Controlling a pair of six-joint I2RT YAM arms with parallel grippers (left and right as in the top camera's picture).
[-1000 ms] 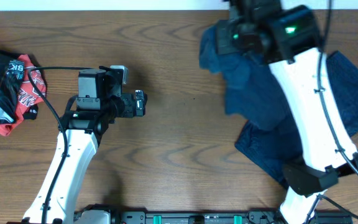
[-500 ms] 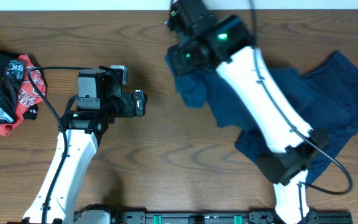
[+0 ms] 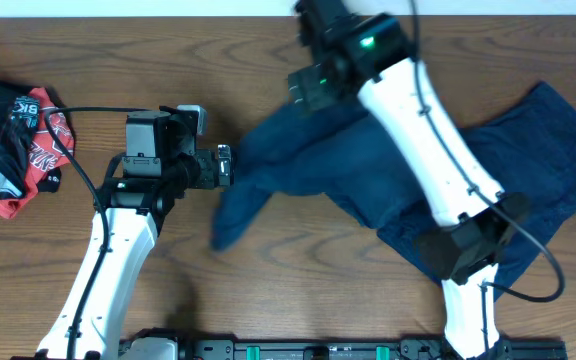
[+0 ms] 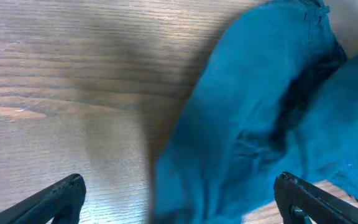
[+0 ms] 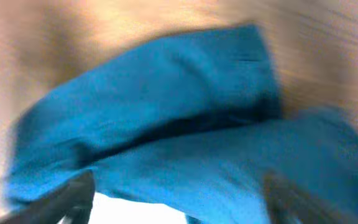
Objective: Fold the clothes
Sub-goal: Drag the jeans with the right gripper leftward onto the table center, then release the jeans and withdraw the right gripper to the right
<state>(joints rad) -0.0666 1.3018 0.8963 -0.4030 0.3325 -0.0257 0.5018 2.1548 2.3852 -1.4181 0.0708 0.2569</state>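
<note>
The clothes point(image 3: 368, 170) show as one dark navy garment lying across the right half of the table, with a long flap reaching left to my left gripper point(image 3: 226, 165). That gripper is open and level with the flap's end. In the left wrist view the blue cloth point(image 4: 247, 124) lies ahead of the open left gripper point(image 4: 179, 199), between its wide-apart fingers. My right gripper point(image 3: 316, 22) hangs near the table's far edge above the garment's upper part. The right wrist view is blurred: the right gripper point(image 5: 182, 199) has its fingers apart over the blue cloth point(image 5: 166, 112).
A red, black and white printed garment point(image 3: 13, 140) is bunched at the left edge. The wooden table point(image 3: 268, 290) shows bare in front of the cloth. The right arm point(image 3: 428, 150) lies across the navy garment.
The right gripper carried a bunch of the navy cloth leftward, then opened. The cloth dropped and spread out toward the left gripper. The left arm has not moved.
</note>
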